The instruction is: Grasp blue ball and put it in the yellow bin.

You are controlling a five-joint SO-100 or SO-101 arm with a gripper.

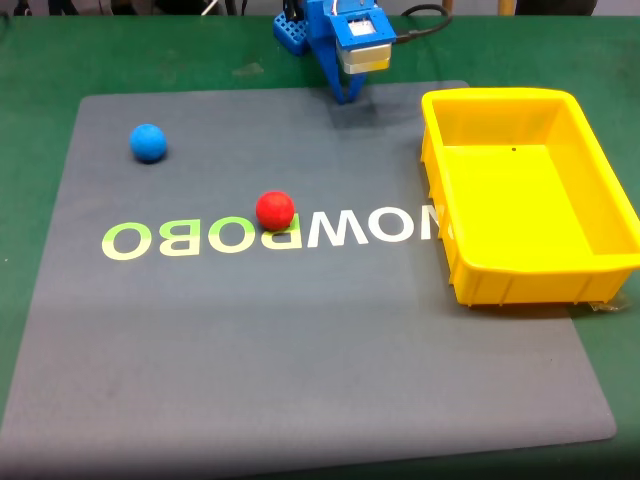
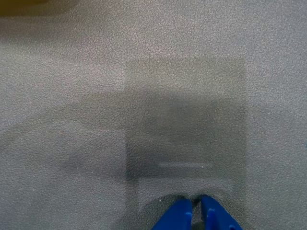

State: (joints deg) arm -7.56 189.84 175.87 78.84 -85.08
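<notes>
The blue ball (image 1: 148, 142) rests on the grey mat (image 1: 300, 350) at its far left in the fixed view. The yellow bin (image 1: 600, 262) stands on the right side of the mat, with nothing inside it. My blue gripper (image 1: 347, 96) hangs at the mat's far edge, well to the right of the blue ball and left of the bin. In the wrist view the gripper (image 2: 196, 202) points down at bare mat, its two blue fingertips (image 2: 178, 214) closed together with nothing between them.
A red ball (image 1: 275, 210) lies near the mat's middle, on the pale lettering (image 1: 270, 235). Green table surface (image 1: 40, 60) surrounds the mat. The arm's blue base (image 1: 290, 30) stands behind the far edge.
</notes>
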